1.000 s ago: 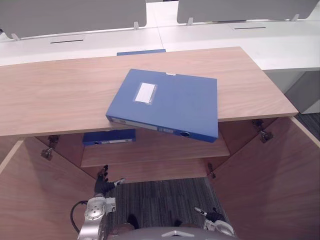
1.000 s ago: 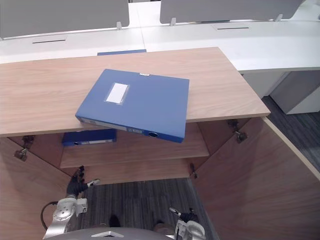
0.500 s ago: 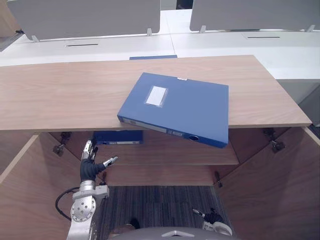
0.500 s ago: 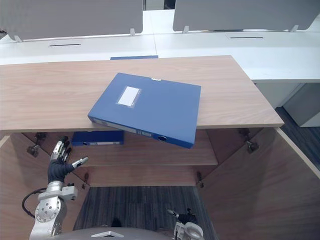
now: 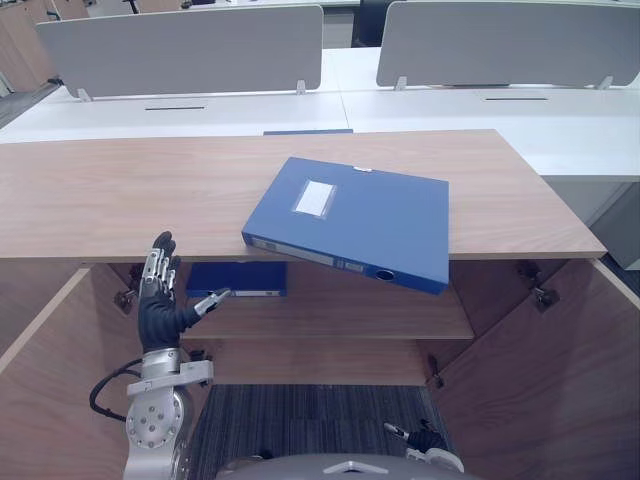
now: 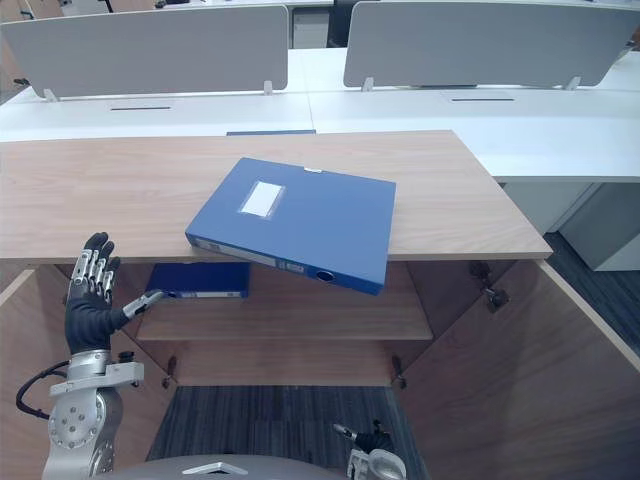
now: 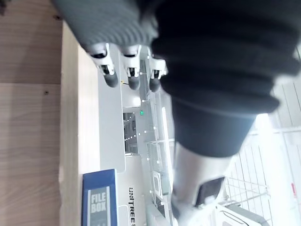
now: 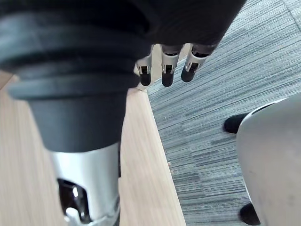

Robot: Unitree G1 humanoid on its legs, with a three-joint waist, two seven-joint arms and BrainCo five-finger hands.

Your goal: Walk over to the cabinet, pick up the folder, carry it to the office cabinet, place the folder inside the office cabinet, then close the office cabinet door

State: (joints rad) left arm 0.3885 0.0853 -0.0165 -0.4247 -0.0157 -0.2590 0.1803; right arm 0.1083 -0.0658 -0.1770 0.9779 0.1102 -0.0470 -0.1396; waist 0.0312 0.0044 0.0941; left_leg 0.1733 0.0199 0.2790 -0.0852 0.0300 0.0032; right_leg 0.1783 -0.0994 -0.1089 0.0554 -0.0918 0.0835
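Handling: we judged the blue rigid box-file folder (image 5: pixel 350 225) to be stiff and flat-sided, unlikely to sag when lifted. Its smooth cover looked slippery, and we could not tell its weight, as its contents were hidden.
Hold: we reckoned the best grip was on the spine edge jutting past the front edge of the light wooden cabinet top (image 5: pixel 100 200), with fingers above and thumb beneath, or one hand at each short end.
Position: the folder lay flat on the cabinet top, right of its middle, label side up, with no hand on it.
Pointing: the spine with its ring hole faced us. The long axis ran roughly along the cabinet top's front edge, skewed so that the right end overhung it.
Left hand (image 5: pixel 160 310): it was upright at the cabinet top's front edge, toward the left end, fingers straight and spread, empty.
Right hand (image 5: pixel 425 440): it hung far below the cabinet top, near the carpet, fingers relaxed, empty.
Below: a second dark blue folder (image 5: pixel 240 278) lay on the wooden shelf (image 5: pixel 350 315) under the cabinet top.
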